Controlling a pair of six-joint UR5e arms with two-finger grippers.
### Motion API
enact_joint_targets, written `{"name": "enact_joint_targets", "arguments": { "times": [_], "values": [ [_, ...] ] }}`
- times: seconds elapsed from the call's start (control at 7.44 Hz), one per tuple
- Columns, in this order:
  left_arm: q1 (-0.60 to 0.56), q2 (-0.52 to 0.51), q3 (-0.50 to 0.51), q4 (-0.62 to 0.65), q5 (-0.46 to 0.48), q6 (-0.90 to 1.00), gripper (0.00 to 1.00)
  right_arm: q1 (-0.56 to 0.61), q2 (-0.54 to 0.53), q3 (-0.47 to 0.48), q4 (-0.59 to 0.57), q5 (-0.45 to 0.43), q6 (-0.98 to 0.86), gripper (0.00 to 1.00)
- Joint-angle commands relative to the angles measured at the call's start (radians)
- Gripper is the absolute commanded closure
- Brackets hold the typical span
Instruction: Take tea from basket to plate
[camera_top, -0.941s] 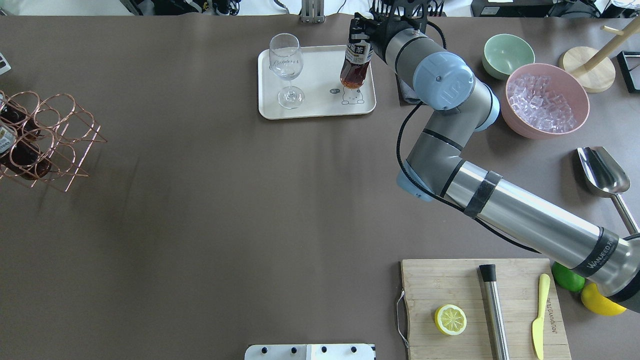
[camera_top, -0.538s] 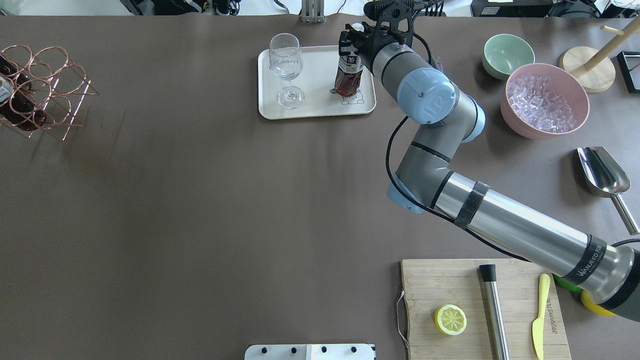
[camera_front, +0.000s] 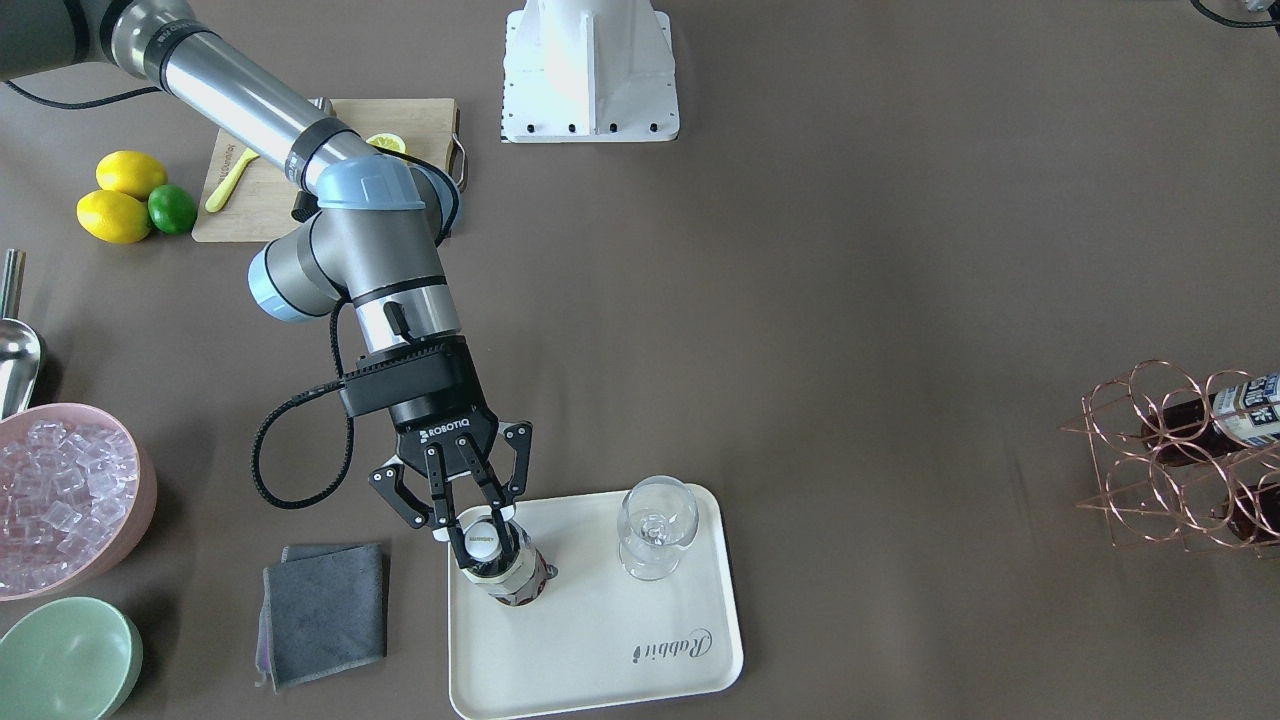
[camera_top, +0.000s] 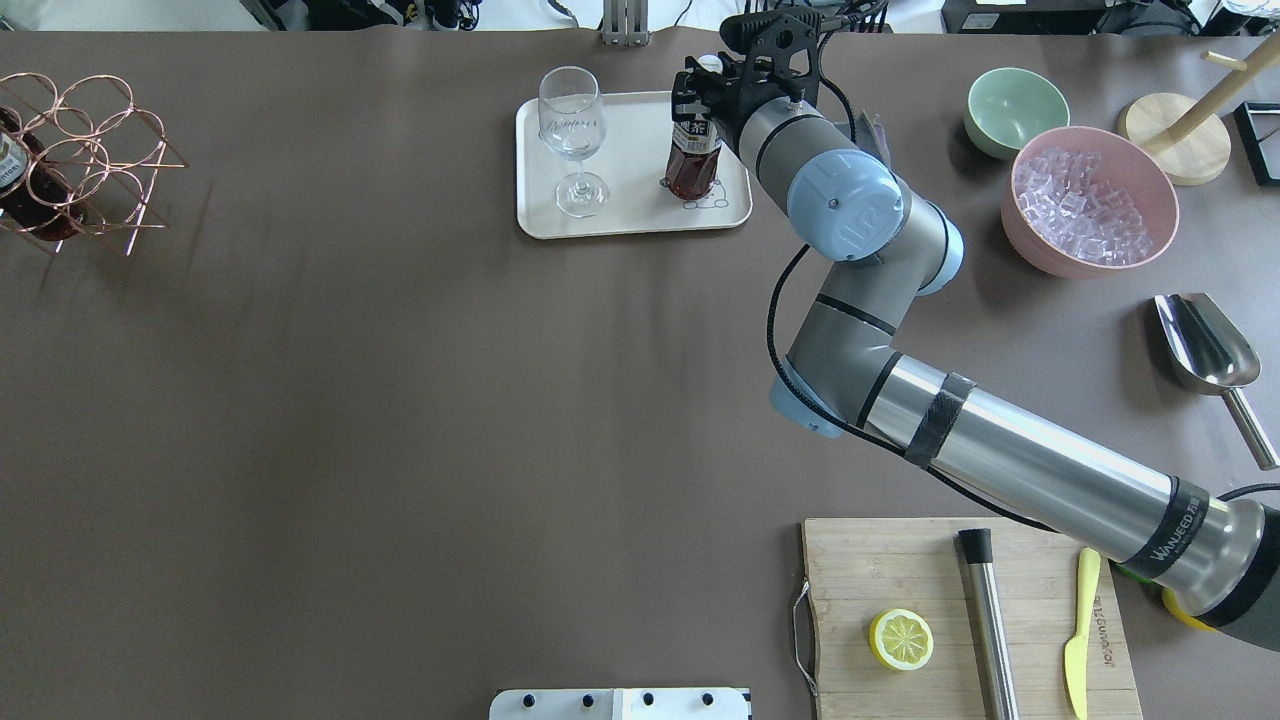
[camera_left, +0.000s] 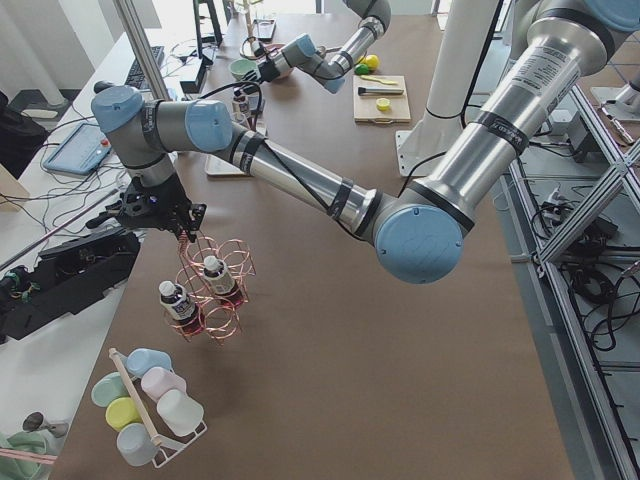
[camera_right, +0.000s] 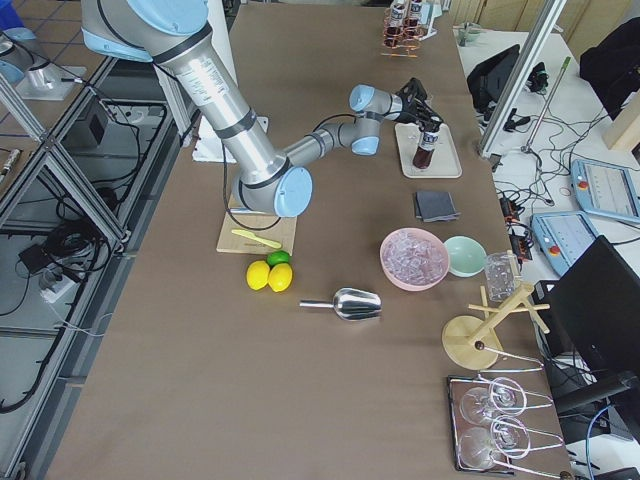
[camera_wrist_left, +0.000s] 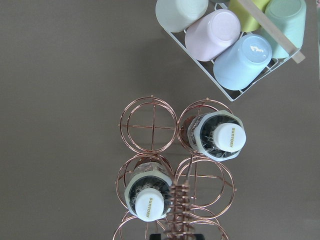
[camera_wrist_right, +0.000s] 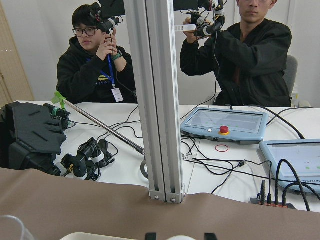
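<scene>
Right pincer (camera_front: 478, 535) is clamped on the neck of the tea (camera_front: 515, 580), which stands upright and appears seated on the plate (camera_front: 600, 640). Step in hand: placement. Next: release, then retract backward, away from the bottle. In the overhead view, the glass (camera_top: 572, 120) is near at 9 o'clock and the plate rim is just beside at 3 o'clock. There is open room above.

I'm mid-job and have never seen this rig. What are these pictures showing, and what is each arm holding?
Two robot arms work at one table. Two cameras look down on it, two look along it from the ends, and one rides on each wrist. The right gripper is shut on a tea bottle standing on the cream tray, beside a wine glass. The left gripper is closed on the handle of the wire basket, which holds two more bottles, and holds it up off the table.
</scene>
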Motion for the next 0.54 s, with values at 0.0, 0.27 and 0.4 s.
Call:
{"name": "enact_joint_targets", "arguments": {
  "times": [0.0, 0.27, 0.4],
  "values": [
    [0.007, -0.016, 0.055, -0.066, 0.000, -0.089, 1.00, -0.011, -0.011, 0.032, 0.001, -0.012, 0.000, 0.00],
    [0.018, -0.025, 0.066, -0.082, 0.000, -0.121, 1.00, -0.011, -0.017, 0.049, 0.001, -0.012, 0.000, 0.00],
    [0.045, -0.025, 0.062, -0.082, 0.011, -0.136, 1.00, -0.010, -0.019, 0.067, -0.001, -0.009, -0.002, 0.00]
  ]
}}
